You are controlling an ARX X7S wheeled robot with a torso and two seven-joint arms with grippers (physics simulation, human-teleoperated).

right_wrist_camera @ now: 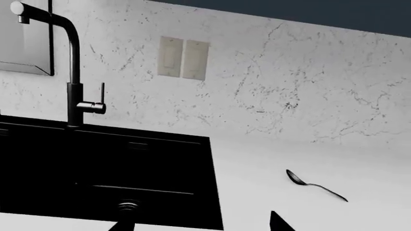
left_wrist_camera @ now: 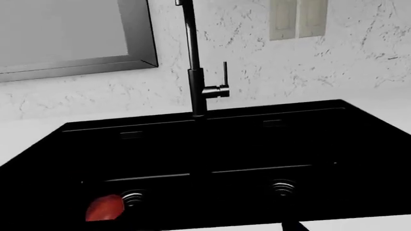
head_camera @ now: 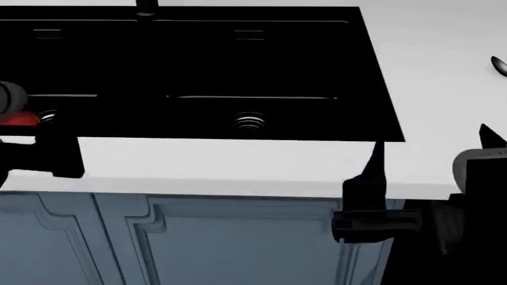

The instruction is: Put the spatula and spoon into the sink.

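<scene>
The spoon point(right_wrist_camera: 316, 185) is small and dark and lies on the white counter to the right of the sink point(right_wrist_camera: 192, 192); in the head view the spoon point(head_camera: 499, 65) is at the far right edge. The sink point(head_camera: 372, 77) is black with two basins and ringed drains. My right gripper point(right_wrist_camera: 200, 224) is open and empty, low over the counter's front strip near the sink's right corner and short of the spoon. My left gripper point(left_wrist_camera: 205, 228) hangs at the sink's front left; one fingertip point(left_wrist_camera: 292, 225) shows, set wide, with nothing held. The spatula is out of view.
A red rounded lump point(left_wrist_camera: 105, 208) lies in the left basin beside its drain point(left_wrist_camera: 133, 198). A tall black tap point(left_wrist_camera: 196, 72) stands behind the sink, against a marbled wall with a switch plate point(right_wrist_camera: 184, 59). Blue cabinet fronts point(head_camera: 198, 237) run below the counter edge.
</scene>
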